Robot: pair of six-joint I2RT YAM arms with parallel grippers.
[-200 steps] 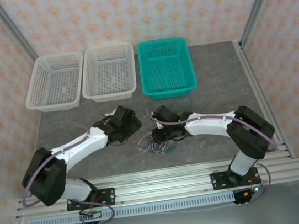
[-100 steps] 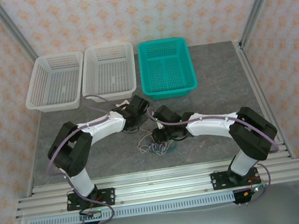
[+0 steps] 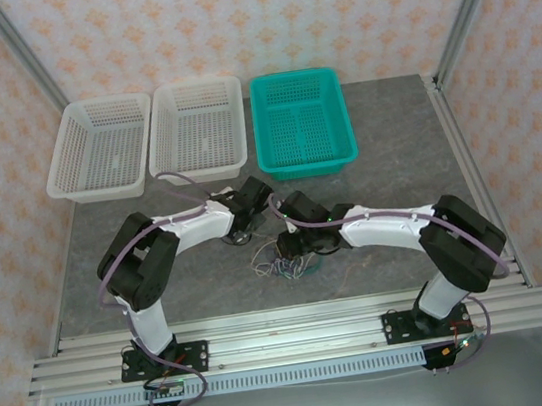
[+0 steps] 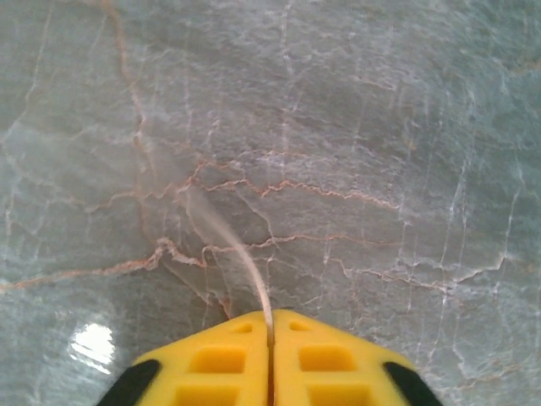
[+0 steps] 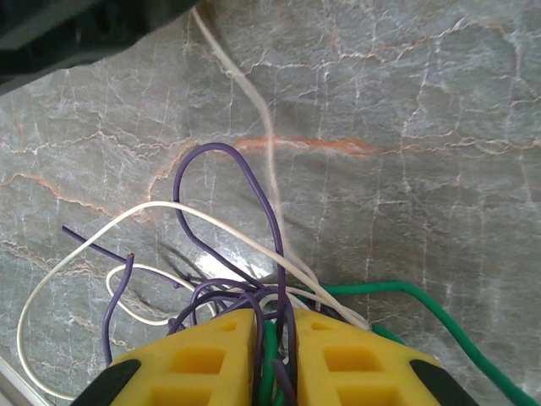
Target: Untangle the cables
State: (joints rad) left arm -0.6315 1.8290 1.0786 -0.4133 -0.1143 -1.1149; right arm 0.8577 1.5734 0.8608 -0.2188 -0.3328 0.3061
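cables clumped on the counter, centre toward near edge, left claw pinched tight on one cream strand, right claw narrow, gripping the purple, green and white clump, claws near each other

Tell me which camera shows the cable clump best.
Right wrist: the cable clump shows close up, cream, purple and green strands distinct, pinched in the right gripper. Top external shows the clump tiny; left wrist shows one cream strand in the left gripper.
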